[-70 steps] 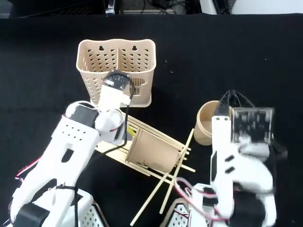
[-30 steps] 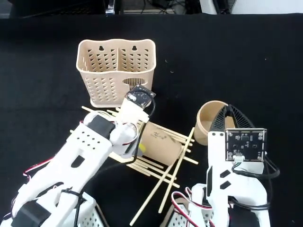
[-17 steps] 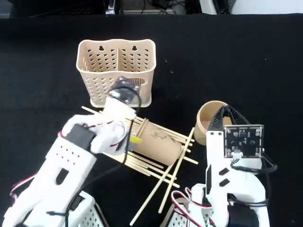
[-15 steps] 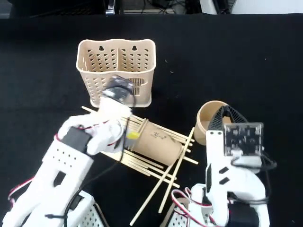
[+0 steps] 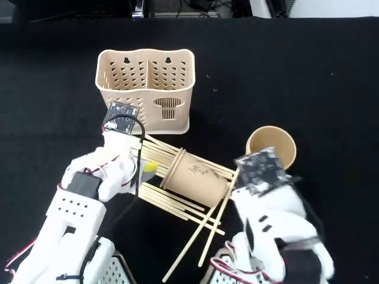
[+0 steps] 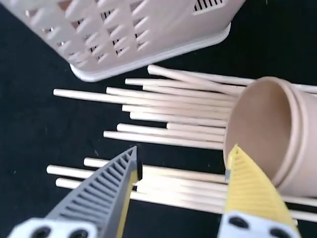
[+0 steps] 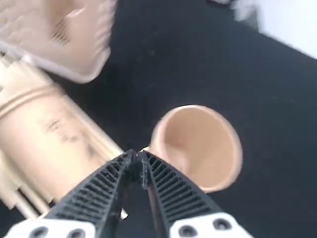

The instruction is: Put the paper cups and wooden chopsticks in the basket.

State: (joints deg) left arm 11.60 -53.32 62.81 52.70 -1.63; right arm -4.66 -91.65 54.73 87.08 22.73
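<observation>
Tipped cup (image 5: 194,177) seen lying across scattered chopsticks (image 5: 155,155) on tabletop (image 5: 308,77), just before basket (image 5: 145,89); second cup (image 5: 271,146) upright, apart to side. Left jaws held open over chopsticks beside tipped cup's mouth. Right jaws closed, empty, near upright cup. Judged best: few chopsticks pinched mid-length, cup rim avoided, lift kept level.

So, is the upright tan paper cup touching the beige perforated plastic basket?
Apart. The high view shows a wide stretch of black table between the paper cup and the basket.
</observation>
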